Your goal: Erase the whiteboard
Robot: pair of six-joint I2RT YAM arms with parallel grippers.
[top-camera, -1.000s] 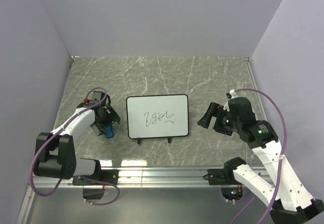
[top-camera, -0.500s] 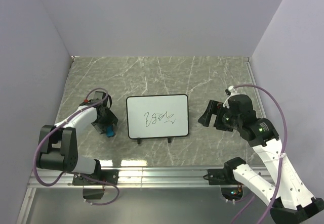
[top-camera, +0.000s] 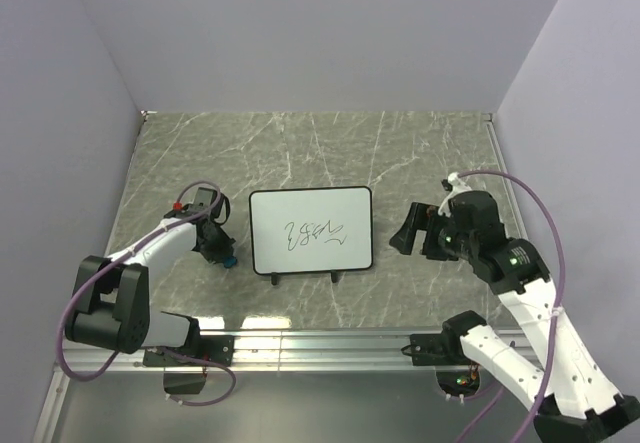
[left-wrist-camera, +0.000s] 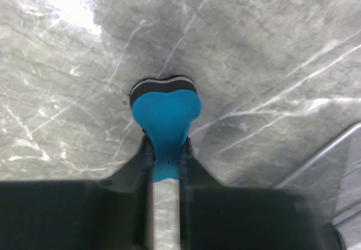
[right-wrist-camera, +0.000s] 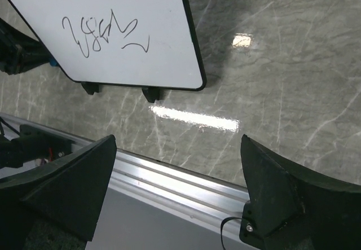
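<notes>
Top external view: the whiteboard [top-camera: 310, 213] sits mid-way on the bench [top-camera: 300, 153], long axis running left to right, its scribble [top-camera: 316, 231] untouched. It stands just right of the left pincer [top-camera: 224, 254], the nearer arm's, which pinches the blue eraser [top-camera: 229, 260]. 1 second ago those jaws were spread. The right pincer [top-camera: 407, 233] is spread wide near the board's right edge.

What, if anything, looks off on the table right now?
Nothing: the left tool pinches the blue eraser's near end, and the heart shape ahead of it is the eraser's own. The whiteboard stands on its feet and looks undamaged, its scribble unwiped. Nothing is spilled.
</notes>
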